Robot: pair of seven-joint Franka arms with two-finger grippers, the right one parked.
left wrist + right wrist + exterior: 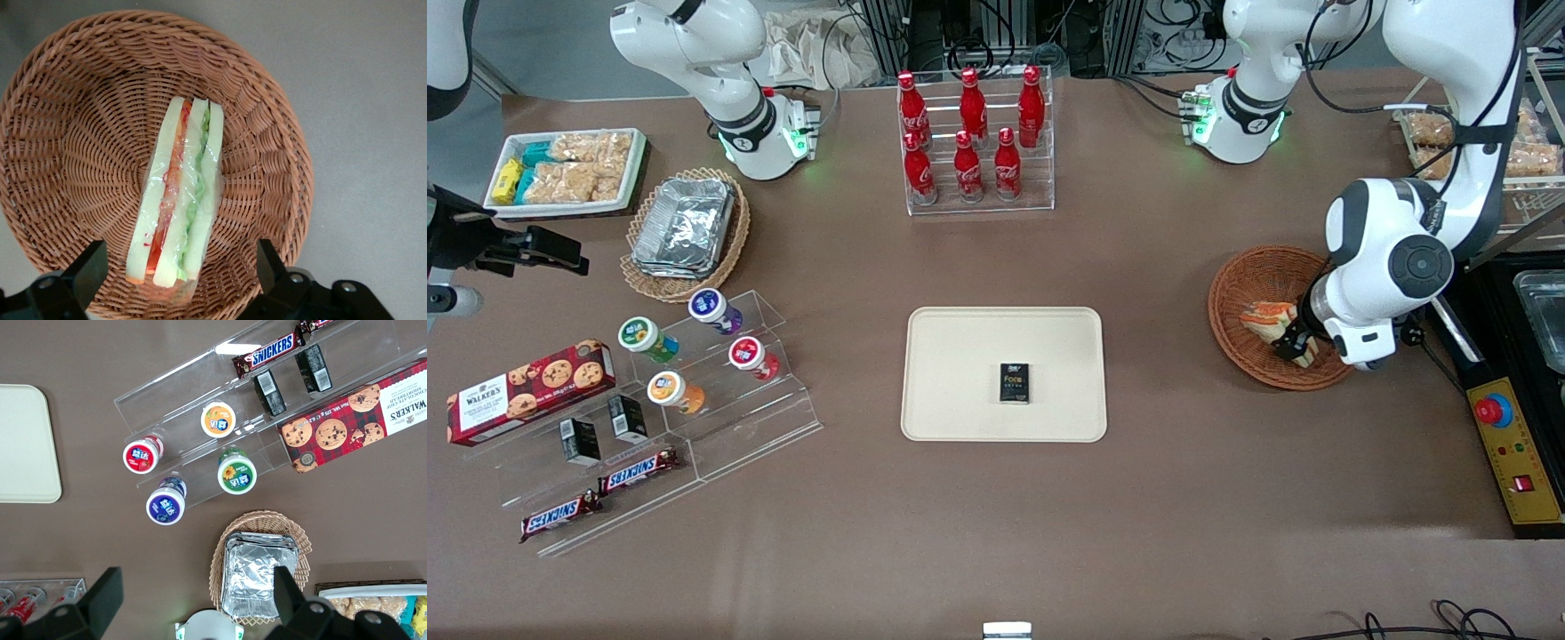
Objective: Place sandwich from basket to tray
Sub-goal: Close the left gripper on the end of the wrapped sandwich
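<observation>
Above sandwich in basket: gripper.

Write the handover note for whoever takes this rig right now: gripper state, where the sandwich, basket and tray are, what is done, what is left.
Gripper: open, hovering low over the basket, fingers above one end of the sandwich, nothing held yet.
Sandwich: still lying in the basket, wrapped in clear film, filling edge up.
Basket: toward the working arm's end of the table, beside the tray.
Tray: mid-table, carries only a small black box.
Done: approach and alignment over the sandwich.
Left: lower, close on the sandwich, lift it out, carry it to the tray, set it on a bare part away from the box, release.
</observation>
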